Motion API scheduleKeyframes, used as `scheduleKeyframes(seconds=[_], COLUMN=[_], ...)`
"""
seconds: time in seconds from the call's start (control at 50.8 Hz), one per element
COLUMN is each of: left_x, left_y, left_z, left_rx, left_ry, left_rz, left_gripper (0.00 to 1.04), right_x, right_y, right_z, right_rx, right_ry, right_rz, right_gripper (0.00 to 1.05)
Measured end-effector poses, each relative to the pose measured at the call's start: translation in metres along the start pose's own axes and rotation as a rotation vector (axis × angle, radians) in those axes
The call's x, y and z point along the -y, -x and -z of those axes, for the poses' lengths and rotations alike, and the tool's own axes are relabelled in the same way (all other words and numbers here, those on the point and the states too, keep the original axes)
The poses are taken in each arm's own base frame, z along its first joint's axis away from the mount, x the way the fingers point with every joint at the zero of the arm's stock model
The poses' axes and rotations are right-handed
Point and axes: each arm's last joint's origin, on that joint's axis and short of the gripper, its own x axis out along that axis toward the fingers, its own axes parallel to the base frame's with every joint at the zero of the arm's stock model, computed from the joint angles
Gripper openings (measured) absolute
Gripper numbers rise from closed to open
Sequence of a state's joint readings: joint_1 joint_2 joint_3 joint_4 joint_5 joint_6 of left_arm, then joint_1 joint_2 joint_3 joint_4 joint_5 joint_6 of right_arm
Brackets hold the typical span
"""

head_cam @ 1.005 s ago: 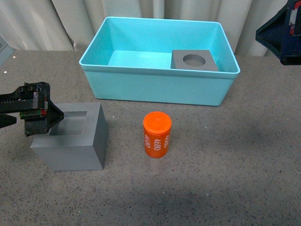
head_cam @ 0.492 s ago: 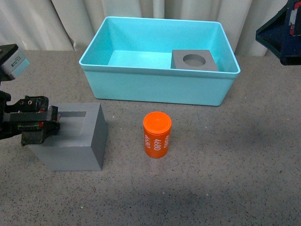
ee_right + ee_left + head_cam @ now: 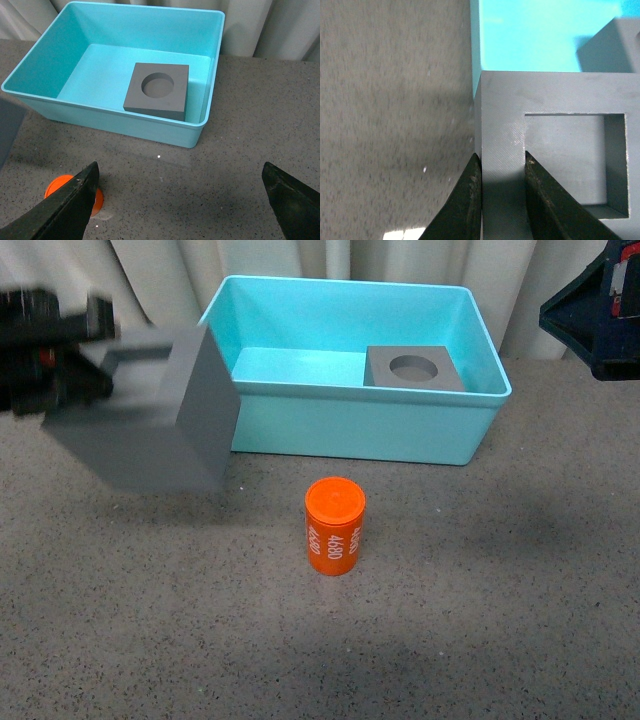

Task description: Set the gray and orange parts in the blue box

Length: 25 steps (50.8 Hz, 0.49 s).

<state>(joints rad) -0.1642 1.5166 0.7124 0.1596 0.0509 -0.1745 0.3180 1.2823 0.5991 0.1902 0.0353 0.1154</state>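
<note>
Front view is showing the left claw (image 3: 92,352) pinching the square-holed gray cube (image 3: 150,425), raised at the left corner of the blue box (image 3: 350,430). The right claw (image 3: 180,167) is hanging spread above the counter (image 3: 250,150).

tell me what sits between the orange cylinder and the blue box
Nothing: in the front view only bare table separates the orange cylinder from the blue box.
</note>
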Motion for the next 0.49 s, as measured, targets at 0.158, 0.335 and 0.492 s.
scheduleKeyframes(seconds=[0.158, 0.335, 0.492], left_x=[0.017, 0.025, 0.027], left_y=[-0.001, -0.036, -0.071], left_z=[-0.048, -0.075, -0.083], left_rx=[0.158, 0.183, 0.158], left_ry=[0.01, 0.004, -0.011], left_rz=[0.016, 0.007, -0.013], left_gripper=[0.18, 0.18, 0.18], right_x=[0.0, 0.0, 0.0], right_y=[0.0, 0.0, 0.0], right_z=[0.0, 0.0, 0.0], right_rx=[0.0, 0.0, 0.0], right_ry=[0.0, 0.0, 0.0], right_rz=[0.001, 0.0, 0.001], right_gripper=[0.95, 0.95, 0.95])
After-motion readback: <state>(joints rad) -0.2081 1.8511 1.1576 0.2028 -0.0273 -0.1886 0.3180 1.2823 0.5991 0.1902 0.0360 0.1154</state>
